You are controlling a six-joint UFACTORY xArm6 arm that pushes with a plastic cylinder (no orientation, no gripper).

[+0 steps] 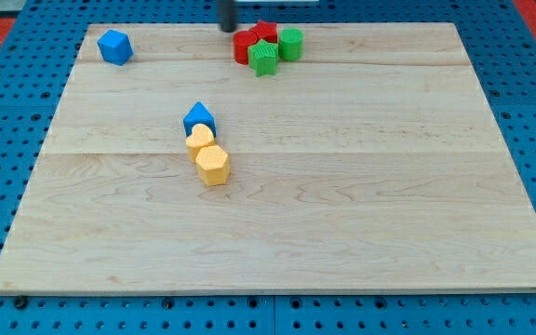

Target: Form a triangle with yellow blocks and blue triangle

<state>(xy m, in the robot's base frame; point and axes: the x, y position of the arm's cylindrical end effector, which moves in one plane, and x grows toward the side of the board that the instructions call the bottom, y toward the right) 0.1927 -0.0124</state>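
In the camera view, a pale wooden board (pixel 342 205) lies on a blue pegboard surface (pixel 7 112). A little toward the view's left of the board's middle, the blue triangle (pixel 199 118) stands with its peaked top pointing to the view's top; its lower edge touches the yellow heart-shaped block (pixel 199 140), and just below that, touching it in turn, sits the yellow hexagonal block (pixel 213 165). The three form a short, slightly slanted line, not a triangle. The yellow pieces are a soft orange-yellow, the triangle a bright mid blue. Near the board's upper-left corner a second blue block (pixel 114 46), many-sided, rests alone. At the top edge, a cluster gathers two red blocks (pixel 252 40) and two green blocks (pixel 277 48), pressed close together; each colour has a star and a cylinder. The dark rod enters from the view's top, and its tip (pixel 228 29) rests just left of that cluster, well apart from the blue triangle and yellow blocks. The arm carries no gripper, so nothing is grasped.
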